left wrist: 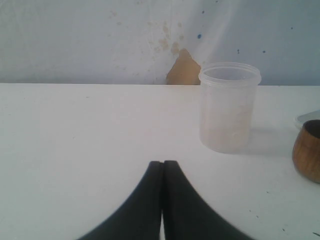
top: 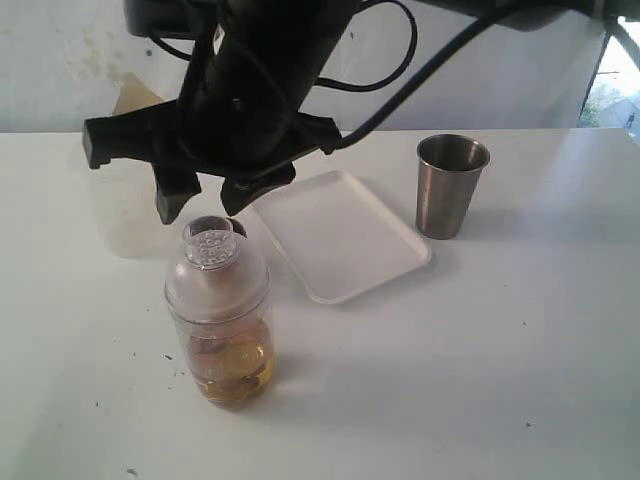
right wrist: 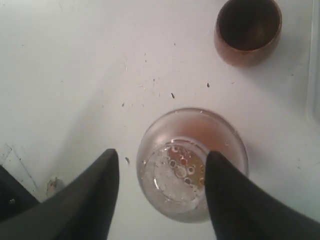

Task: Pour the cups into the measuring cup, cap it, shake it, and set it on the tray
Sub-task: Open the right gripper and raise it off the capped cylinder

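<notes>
- Right gripper [top: 212,205]: jaws spread; poised above the measuring cup with one finger to either side of the lid's top; no contact seen.
- Left gripper [left wrist: 162,197]: fingers pressed together on nothing; well above the bare table [left wrist: 75,150].
- Measuring cup [top: 218,330]: upright on the table, near a corner of the tray but off it; amber liquid [top: 232,370] in its lower part; domed lid [top: 212,252] sat on top.
- Tray [top: 345,235]: flat, nothing on it; lay between the measuring cup and the steel tumbler [top: 450,185].
- Wooden cup [right wrist: 248,30]: upright, apparently empty; near the measuring cup, not touching.
- Frosted beaker [left wrist: 229,107]: upright; no part in the job.
- Hazard, lid seat: whether the lid was pressed fully home could not be told; a loose one would likely leak or come off in shaking.
- Hazard, grip: closing on the narrow lid top might lift the lid alone or let the smooth body slip; a lower hold on the wall was judged safer.
- Hazard, neighbour: a descending finger could knock the wooden cup.
- Hazard, placing: a base landing on the tray's low rim would tip the cup.
</notes>
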{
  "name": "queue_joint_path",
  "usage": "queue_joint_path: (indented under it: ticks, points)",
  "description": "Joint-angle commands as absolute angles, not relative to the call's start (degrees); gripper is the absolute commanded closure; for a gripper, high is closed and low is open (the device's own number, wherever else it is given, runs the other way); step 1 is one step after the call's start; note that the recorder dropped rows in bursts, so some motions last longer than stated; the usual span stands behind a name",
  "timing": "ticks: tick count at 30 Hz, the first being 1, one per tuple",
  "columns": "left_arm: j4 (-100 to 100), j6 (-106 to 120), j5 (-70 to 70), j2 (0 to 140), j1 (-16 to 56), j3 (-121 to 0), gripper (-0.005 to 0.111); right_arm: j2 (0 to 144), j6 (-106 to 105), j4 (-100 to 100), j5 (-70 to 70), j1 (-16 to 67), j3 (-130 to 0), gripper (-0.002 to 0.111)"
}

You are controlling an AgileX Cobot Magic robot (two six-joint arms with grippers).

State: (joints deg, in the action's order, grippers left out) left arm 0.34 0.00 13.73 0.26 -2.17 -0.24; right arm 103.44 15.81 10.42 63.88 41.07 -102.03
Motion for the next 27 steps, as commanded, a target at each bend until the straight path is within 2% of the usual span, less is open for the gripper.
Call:
queue_joint_path:
  ticks: [1,3,5,6,27]
  points:
    - [0.44,0.00,13.27,0.00,-2.14,0.00,0.107,102.54,13.69,10.09,62.39,41.10,-102.23,0.063]
    - [0.44,0.00,13.27,0.00,-2.14,0.00,0.107,102.31,13.69,10.09,62.39,41.10,-102.23,0.076]
    - [0.44,0.00,13.27,0.00,-2.14,0.00,0.107,102.31,11.58,10.09,62.39,41.10,-102.11,0.102]
    - [0.44,0.00,13.27,0.00,-2.14,0.00,0.107,102.43,10.81,10.09,62.39,41.10,-102.11,0.108]
    - [0.44,0.00,13.27,0.00,-2.14,0.00,0.107,105.84,10.66,9.84,64.36,41.81,-100.43,0.108]
